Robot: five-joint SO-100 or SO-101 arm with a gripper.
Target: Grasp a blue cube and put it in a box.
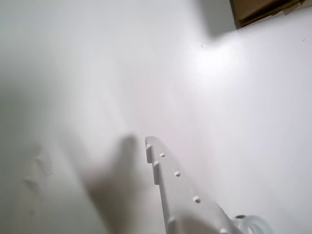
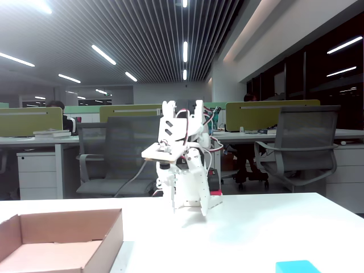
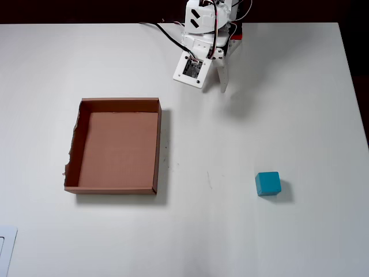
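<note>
The blue cube (image 3: 268, 183) sits alone on the white table at the lower right of the overhead view, and its top shows at the bottom edge of the fixed view (image 2: 297, 266). The box (image 3: 157, 144), brown cardboard with low walls, lies empty at the left. It also shows in the fixed view (image 2: 102, 239), and one corner shows in the wrist view (image 1: 258, 9). My gripper (image 3: 223, 86) hangs folded near the arm's base at the table's far edge, well away from both. It is slightly open and empty in the fixed view (image 2: 203, 211). The wrist view shows one white finger (image 1: 175, 185) above bare table.
The arm's base and cables (image 3: 202, 23) stand at the far middle of the table (image 3: 259, 104). A white flat object (image 3: 6, 248) lies at the near left corner. Office chairs and desks (image 2: 296, 142) stand behind the table.
</note>
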